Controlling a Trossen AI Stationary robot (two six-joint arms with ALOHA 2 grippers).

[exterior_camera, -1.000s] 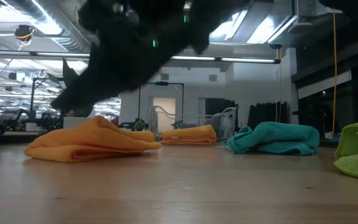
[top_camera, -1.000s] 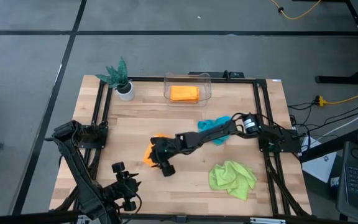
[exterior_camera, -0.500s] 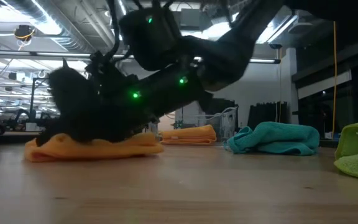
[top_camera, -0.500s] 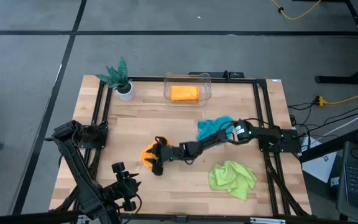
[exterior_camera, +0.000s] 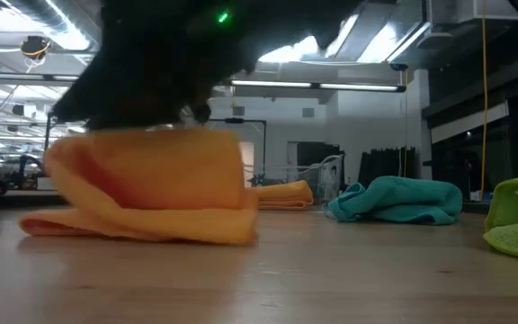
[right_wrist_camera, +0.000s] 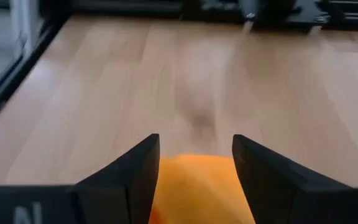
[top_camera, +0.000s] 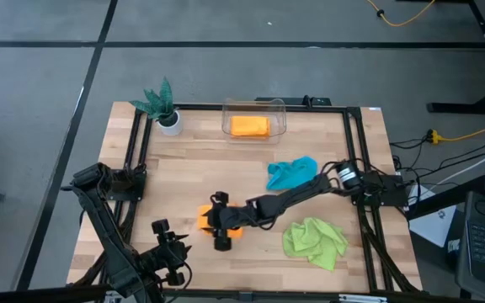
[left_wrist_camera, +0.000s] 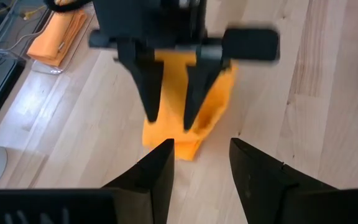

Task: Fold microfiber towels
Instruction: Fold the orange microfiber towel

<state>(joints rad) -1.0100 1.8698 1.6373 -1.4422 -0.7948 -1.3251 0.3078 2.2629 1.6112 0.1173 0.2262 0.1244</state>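
Now the right end effector (top_camera: 219, 227) is open over the orange towel (top_camera: 230, 220) mid-table, not gripping it; best carry it low and square, I'd say. Left end effector (left_wrist_camera: 201, 152) waits, fingers apart.

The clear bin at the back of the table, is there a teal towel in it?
No, the clear bin holds a folded orange towel; the teal towel lies on the table.

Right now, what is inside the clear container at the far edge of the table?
The clear container holds one folded orange towel, lying flat. Whether anything lies beneath that towel cannot be seen, because it covers the container's floor.
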